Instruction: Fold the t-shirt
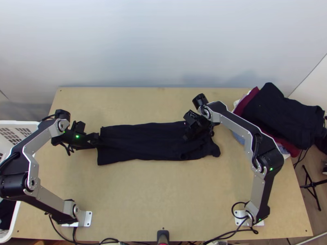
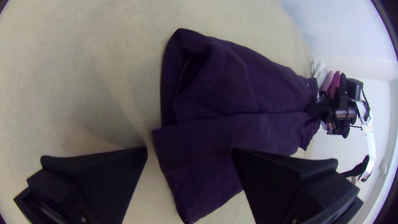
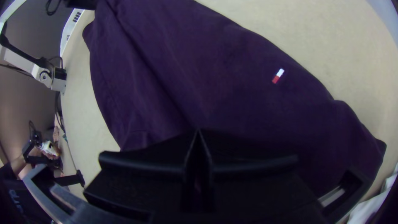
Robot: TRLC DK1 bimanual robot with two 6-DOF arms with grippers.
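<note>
The dark t-shirt (image 1: 143,143) lies as a long folded strip across the table, its right end uneven. At its left end is my left gripper (image 1: 97,141). In the left wrist view this gripper (image 2: 190,150) stands open, with part of the folded shirt (image 2: 248,91) between and beyond its fingers. My right gripper (image 1: 187,138) is over the shirt's right part. The right wrist view has that gripper (image 3: 199,132) shut, tips together, against the dark cloth (image 3: 232,83); whether cloth is pinched there is unclear. A small white and red tag (image 3: 278,76) shows on the shirt.
A pile of folded clothes (image 1: 282,114), dark on top with maroon and pale layers below, sits at the table's right edge. A white laundry basket (image 1: 16,123) stands at the left. Bare tabletop (image 1: 163,196) lies between the shirt and the near edge.
</note>
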